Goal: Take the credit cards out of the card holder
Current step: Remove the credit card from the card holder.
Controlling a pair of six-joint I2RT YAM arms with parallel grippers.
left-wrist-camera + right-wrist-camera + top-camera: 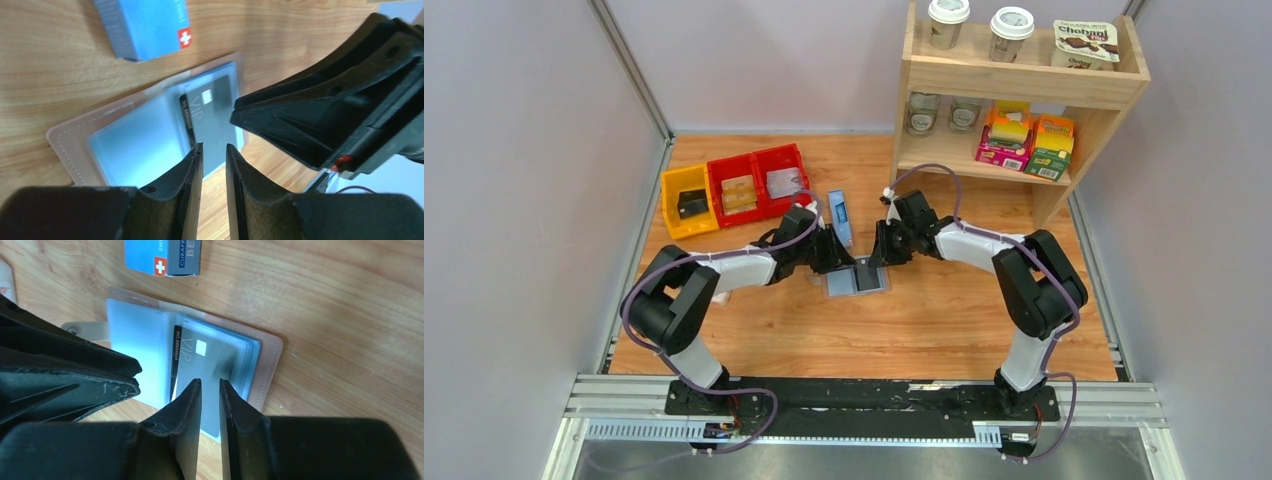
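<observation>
The card holder (836, 285) lies open on the table, tan rim, pale blue lining up; it shows in the left wrist view (130, 145) and the right wrist view (135, 340). A dark credit card (867, 278) marked VIP sits in its right half. My left gripper (832, 256) hovers at the holder's left side, its jaws a narrow gap apart with nothing between them (214, 147). My right gripper (882, 250) hovers over the card, its jaws also a narrow gap apart and empty (210, 382).
A long narrow blue box (839, 215) lies just behind the holder. A yellow bin (686, 200) and two red bins (759, 182) stand at the back left. A wooden shelf (1024, 80) with cups and boxes stands at the back right. The two grippers are close together.
</observation>
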